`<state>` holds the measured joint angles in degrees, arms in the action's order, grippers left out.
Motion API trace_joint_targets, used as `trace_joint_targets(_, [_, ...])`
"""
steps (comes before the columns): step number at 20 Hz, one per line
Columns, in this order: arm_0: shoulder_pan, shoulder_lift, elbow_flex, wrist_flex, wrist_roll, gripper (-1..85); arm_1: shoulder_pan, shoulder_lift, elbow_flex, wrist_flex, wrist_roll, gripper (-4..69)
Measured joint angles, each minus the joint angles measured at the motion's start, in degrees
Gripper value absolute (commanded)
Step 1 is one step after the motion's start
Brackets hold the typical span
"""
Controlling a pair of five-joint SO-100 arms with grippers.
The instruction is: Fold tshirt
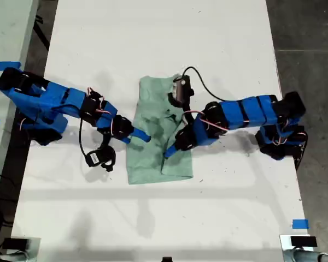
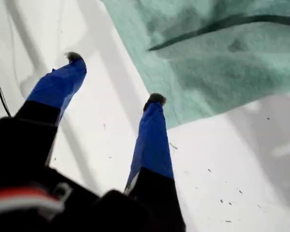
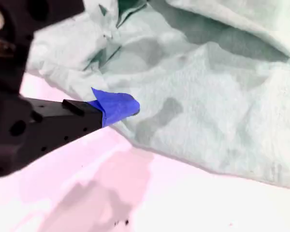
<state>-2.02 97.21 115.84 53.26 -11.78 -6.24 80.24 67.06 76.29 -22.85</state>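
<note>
The white bench [image 1: 153, 33] carries the tshirt [image 1: 156, 131], folded narrow between both arms. My first end effector [image 2: 116, 79] is open beside its edge. My second end effector [image 3: 117, 107] is open above the cloth.

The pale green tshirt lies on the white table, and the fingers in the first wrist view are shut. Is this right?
Not quite. The first wrist view shows my first gripper open, its fingers apart above the table beside the tshirt. The rest is right.
</note>
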Motion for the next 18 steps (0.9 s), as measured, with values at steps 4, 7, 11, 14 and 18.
trace_joint_targets(4, [6.9, 0.0, -4.8, 7.6, -13.8, 31.4, 2.0, 5.7, 8.9, 1.8, 0.0, 21.7])
trace_joint_targets(7, [12.7, -2.6, -13.5, 13.2, -20.7, 31.4, 2.5, 5.8, 12.0, 2.4, 0.0, 23.5])
trace_joint_targets(11, [16.7, -17.1, -35.1, 27.1, -22.6, 31.4, 4.0, 9.2, 16.3, 3.1, -0.1, 23.9])
trace_joint_targets(14, [17.0, -25.7, -44.7, 34.2, -21.9, 31.6, 4.5, 13.4, 19.9, 3.1, -0.1, 24.1])
trace_joint_targets(18, [17.0, -31.0, -46.2, 36.5, -17.1, 32.6, 4.7, 18.3, 23.8, 3.1, 0.1, 23.8])
